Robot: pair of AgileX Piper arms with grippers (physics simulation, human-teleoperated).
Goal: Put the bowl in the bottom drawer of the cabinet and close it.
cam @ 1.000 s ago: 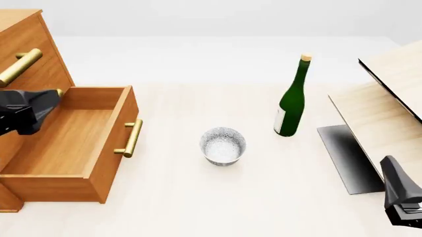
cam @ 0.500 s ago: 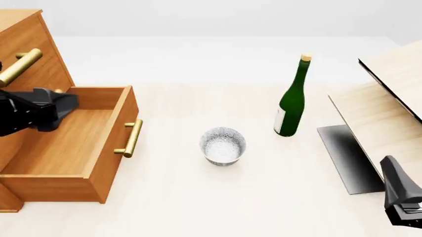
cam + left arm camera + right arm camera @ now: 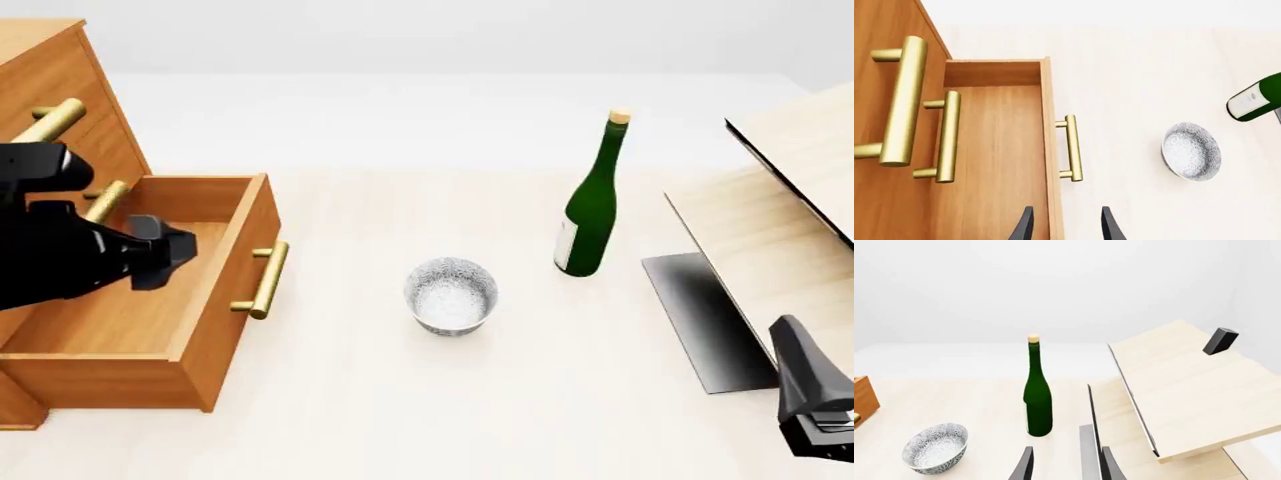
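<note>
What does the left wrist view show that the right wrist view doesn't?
Only the left wrist view shows the cabinet front, its upper handles and the open bottom drawer. Only the right wrist view shows the pale plywood structure and the whole green bottle. Both show the bowl standing on the table, and each hand's open fingertips.

Orange-brown wood cabinet (image 3: pixel 60 90) with brushed brass bar handles (image 3: pixel 902 100); glossy green glass bottle (image 3: pixel 590 205); speckled glazed bowl (image 3: pixel 451 294); matt pale tabletop (image 3: pixel 400 400).
</note>
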